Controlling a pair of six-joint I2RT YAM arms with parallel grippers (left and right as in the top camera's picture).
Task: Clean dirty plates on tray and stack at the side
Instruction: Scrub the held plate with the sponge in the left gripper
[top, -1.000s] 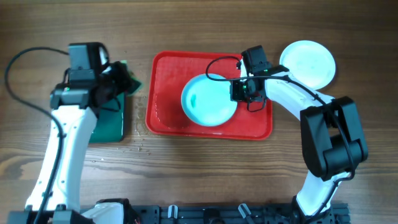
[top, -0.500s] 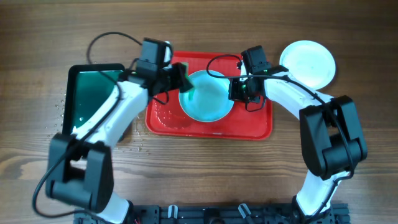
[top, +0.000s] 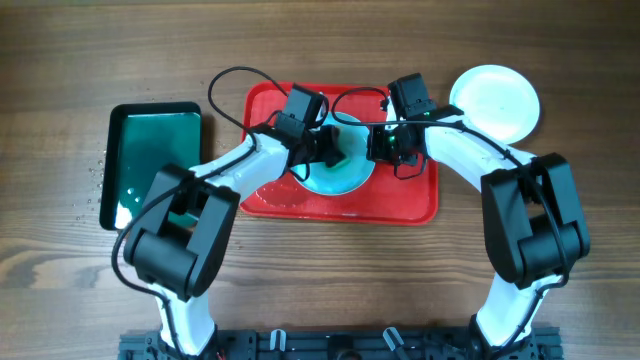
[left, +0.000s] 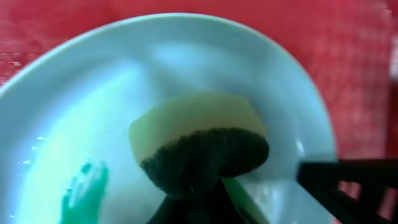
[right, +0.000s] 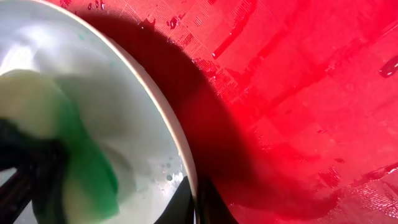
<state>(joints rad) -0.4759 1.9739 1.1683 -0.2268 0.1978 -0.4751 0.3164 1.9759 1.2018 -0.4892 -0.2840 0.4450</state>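
A pale turquoise plate (top: 335, 175) sits tilted on the red tray (top: 265, 120). My right gripper (top: 378, 146) is shut on its right rim, which shows in the right wrist view (right: 163, 115) between the fingers (right: 196, 202). My left gripper (top: 330, 150) is shut on a yellow-green sponge (left: 199, 140) and presses it into the plate (left: 155, 68). A teal smear (left: 84, 190) lies on the plate left of the sponge. A white plate (top: 495, 100) rests on the table right of the tray. A second turquoise plate is not in view.
A smaller dark green tray (top: 150, 160) holding liquid stands on the table left of the red tray. The red tray's floor (right: 311, 93) is wet with droplets. Cables loop above both grippers over the tray's back edge.
My left arm has swung right from the dark green tray with the sponge and now has it on the turquoise plate. The right gripper has kept its hold on the rim.
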